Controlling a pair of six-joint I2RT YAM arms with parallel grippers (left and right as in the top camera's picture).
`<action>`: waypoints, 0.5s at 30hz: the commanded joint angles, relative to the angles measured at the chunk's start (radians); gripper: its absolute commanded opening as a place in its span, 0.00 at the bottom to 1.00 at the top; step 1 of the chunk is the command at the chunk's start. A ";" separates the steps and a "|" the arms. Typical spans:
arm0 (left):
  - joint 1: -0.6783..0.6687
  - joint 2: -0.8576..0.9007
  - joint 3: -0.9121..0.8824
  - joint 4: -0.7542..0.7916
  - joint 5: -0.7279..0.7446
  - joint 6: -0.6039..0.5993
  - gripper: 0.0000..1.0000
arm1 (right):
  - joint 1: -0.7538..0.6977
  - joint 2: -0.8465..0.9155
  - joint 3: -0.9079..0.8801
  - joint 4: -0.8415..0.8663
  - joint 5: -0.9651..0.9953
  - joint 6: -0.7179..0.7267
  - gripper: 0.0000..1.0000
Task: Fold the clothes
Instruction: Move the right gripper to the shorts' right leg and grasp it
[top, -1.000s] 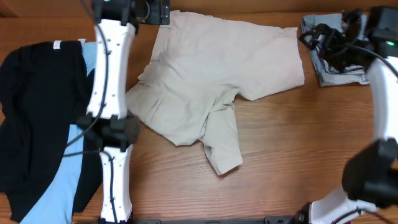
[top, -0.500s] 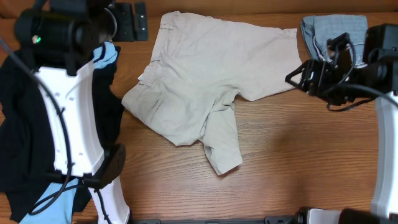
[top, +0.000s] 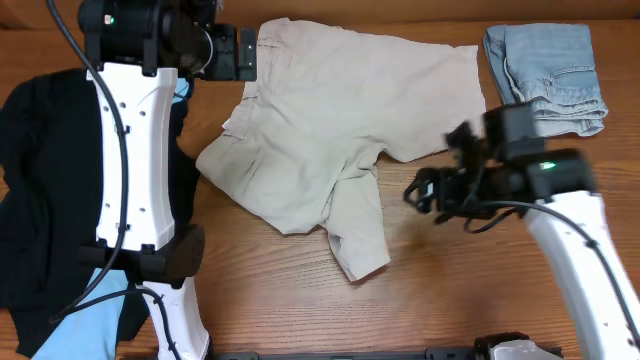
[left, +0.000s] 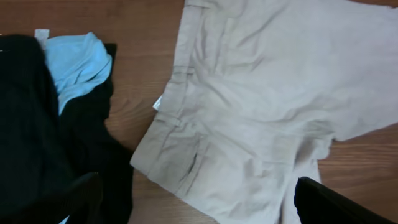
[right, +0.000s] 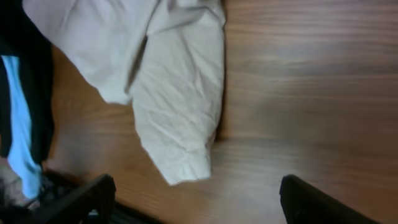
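Underneath, one wooden table (top: 470, 295) holds four garments: khaki shorts (top: 340, 110), black garment (top: 40, 200), blue shirt (left: 74, 62), denim shorts (top: 545, 70); my left pincer (left: 198, 180) and right pincer (right: 196, 180) gape, empty.

The large beige khaki shorts (top: 340, 120) are one plain sandy colour, with no print. The soft black garment (top: 45, 200) at the desk's left edge is solid black, and the light-blue shirt (left: 78, 59) showing beside it is an even sky blue. The folded pale denim shorts (top: 550, 65) in the far right corner are washed-out grey-blue. The wooden desk (top: 470, 290) is warm brown with darker grain streaks. The left arm (top: 135, 150) and right arm (top: 585, 260) are white with black joints.
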 joint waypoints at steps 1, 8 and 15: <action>0.002 0.011 -0.047 0.007 -0.054 0.009 1.00 | 0.044 -0.014 -0.125 0.101 -0.065 0.015 0.83; 0.002 0.013 -0.152 0.047 -0.053 0.009 1.00 | 0.107 -0.008 -0.326 0.346 -0.089 0.039 0.65; 0.001 0.013 -0.203 0.082 -0.050 -0.003 1.00 | 0.182 0.074 -0.381 0.432 -0.130 0.058 0.54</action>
